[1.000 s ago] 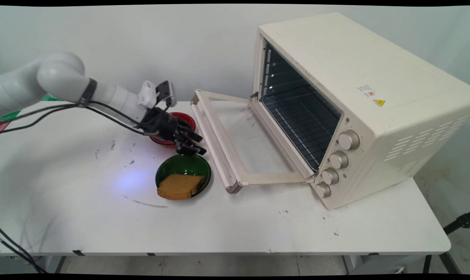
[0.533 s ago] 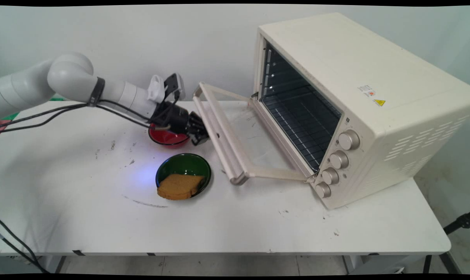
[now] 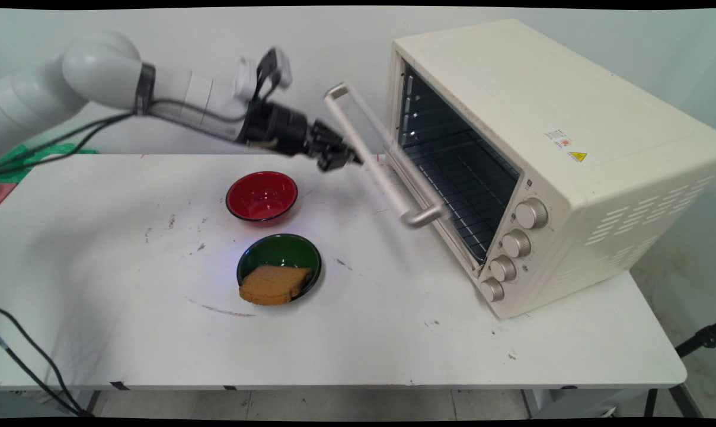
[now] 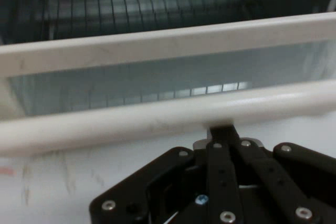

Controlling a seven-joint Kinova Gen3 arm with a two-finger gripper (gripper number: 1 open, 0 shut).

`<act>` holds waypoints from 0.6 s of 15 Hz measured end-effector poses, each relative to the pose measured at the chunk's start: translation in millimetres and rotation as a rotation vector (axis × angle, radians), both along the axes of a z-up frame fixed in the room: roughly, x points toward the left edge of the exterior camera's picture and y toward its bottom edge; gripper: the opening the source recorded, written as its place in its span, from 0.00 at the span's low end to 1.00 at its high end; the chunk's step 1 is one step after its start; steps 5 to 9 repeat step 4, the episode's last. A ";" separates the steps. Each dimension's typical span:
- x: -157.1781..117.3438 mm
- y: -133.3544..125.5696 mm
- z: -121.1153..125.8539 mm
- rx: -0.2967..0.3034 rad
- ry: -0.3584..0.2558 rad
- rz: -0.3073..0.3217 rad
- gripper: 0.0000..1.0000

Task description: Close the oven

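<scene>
My black gripper (image 3: 340,160) is shut and presses its tip against the cream door handle (image 3: 374,155) of the toaster oven (image 3: 542,118). The glass door (image 3: 387,139) stands half raised, tilted between flat and closed. In the hand view the gripper (image 4: 221,129) meets the handle bar (image 4: 157,116) from below, with the door frame (image 4: 157,45) and the oven's wire rack (image 4: 157,9) beyond it. Nothing is held between the fingers.
A red bowl (image 3: 262,197) sits on the white table (image 3: 127,267) below the arm. Nearer the front lies a green plate (image 3: 284,248) with a slice of brown bread (image 3: 273,283). Four knobs (image 3: 515,243) line the oven's front right side.
The gripper rose from beside the red bowl and moved right. It lifted the oven door from lying flat open to about half closed. Bowl, plate and bread stayed put.
</scene>
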State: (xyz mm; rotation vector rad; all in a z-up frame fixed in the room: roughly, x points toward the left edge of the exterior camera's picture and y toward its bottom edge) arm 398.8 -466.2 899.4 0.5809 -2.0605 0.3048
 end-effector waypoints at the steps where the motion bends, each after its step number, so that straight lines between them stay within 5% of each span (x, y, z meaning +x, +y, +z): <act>1: -3.5 -2.6 9.4 -0.008 0.015 -0.002 0.00; 4: -10.9 -9.3 38.0 -0.027 0.042 -0.018 0.00; 9: -10.9 -9.3 38.0 -0.027 0.042 -0.018 0.00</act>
